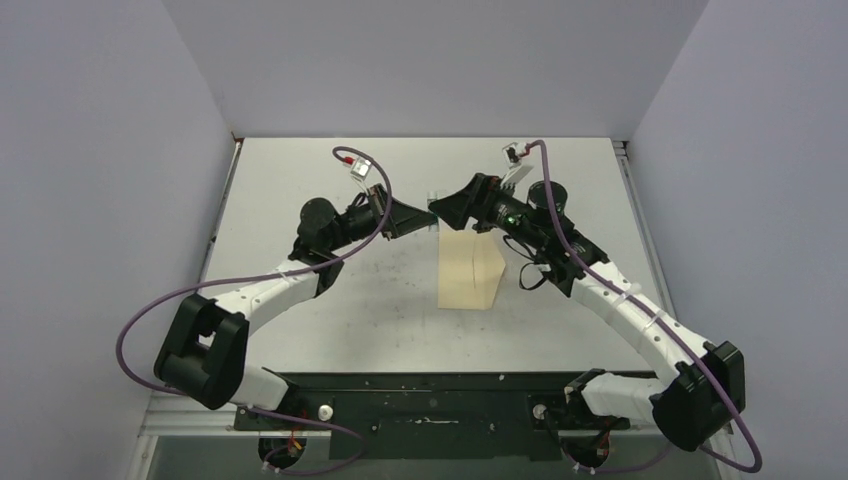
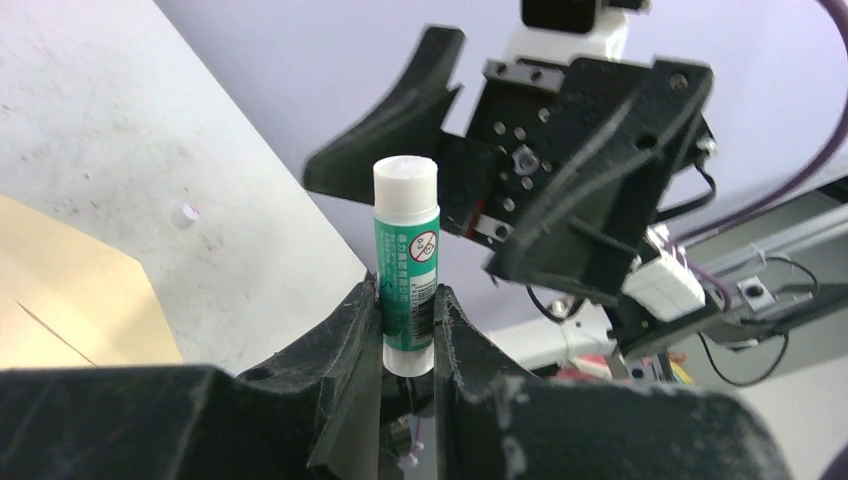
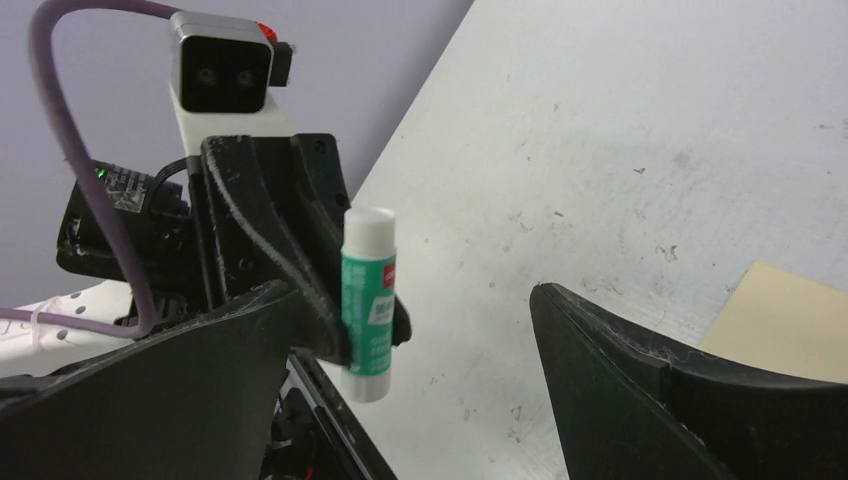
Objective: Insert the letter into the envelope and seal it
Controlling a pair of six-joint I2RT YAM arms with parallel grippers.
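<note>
The pale tan envelope (image 1: 469, 272) lies flat on the white table, just near of both grippers; part of it shows in the left wrist view (image 2: 70, 290) and a corner in the right wrist view (image 3: 790, 310). The letter is not in view. My left gripper (image 1: 424, 222) (image 2: 407, 297) is shut on a green glue stick (image 2: 407, 270) with a white cap, held level above the table. My right gripper (image 1: 441, 208) (image 3: 415, 300) is open, facing the left one. The glue stick (image 3: 368, 300) is near its left finger and is not between its fingers.
The two grippers meet nose to nose above the table's middle, just beyond the envelope's far edge. Purple cables loop off both arms. A black base plate (image 1: 430, 410) runs along the near edge. Grey walls close the table on three sides.
</note>
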